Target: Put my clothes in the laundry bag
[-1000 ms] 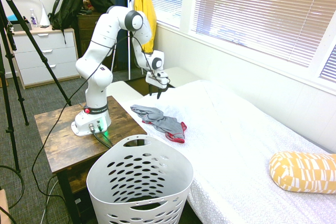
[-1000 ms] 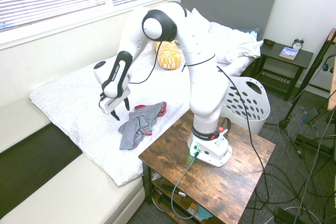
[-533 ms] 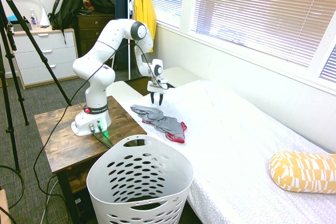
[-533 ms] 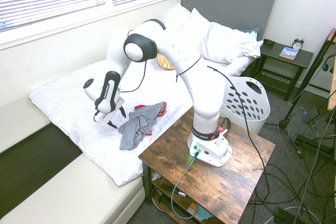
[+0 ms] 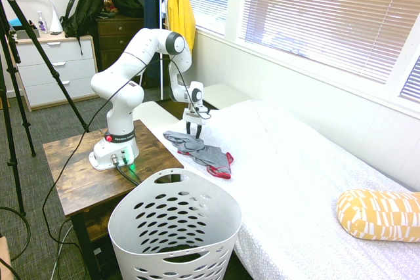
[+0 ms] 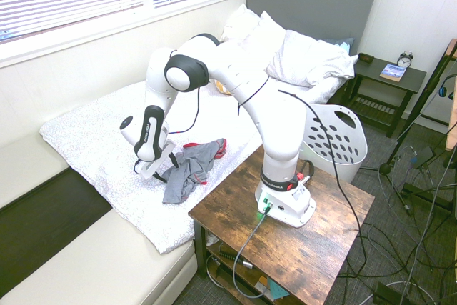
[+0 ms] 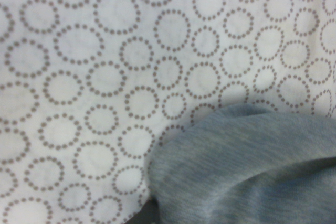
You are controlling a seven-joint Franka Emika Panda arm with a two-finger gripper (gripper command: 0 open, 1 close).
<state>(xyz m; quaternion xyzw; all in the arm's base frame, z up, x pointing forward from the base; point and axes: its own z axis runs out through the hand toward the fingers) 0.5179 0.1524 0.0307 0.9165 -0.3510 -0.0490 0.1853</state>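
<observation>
- White-covered bed [image 5: 308,162] under wide windows with closed blinds [image 5: 328,11].
- Grey headboard [image 6: 314,1] and dark nightstand [image 6: 382,80] at the far end.
- White dresser [image 5: 56,70] on grey carpet [image 5: 39,129].
- Rustic wooden table [image 6: 285,241] beside the bed.

The white arm rises from its base, folds at a high elbow and reaches steeply down, wrist tilted, so the gripper [image 5: 193,130] [image 6: 156,175] hangs low with its fingers spread wide apart.

Bright daylight through blinds [image 5: 315,18]; soft shadows; exterior views sharp; wrist view slightly blurred.
</observation>
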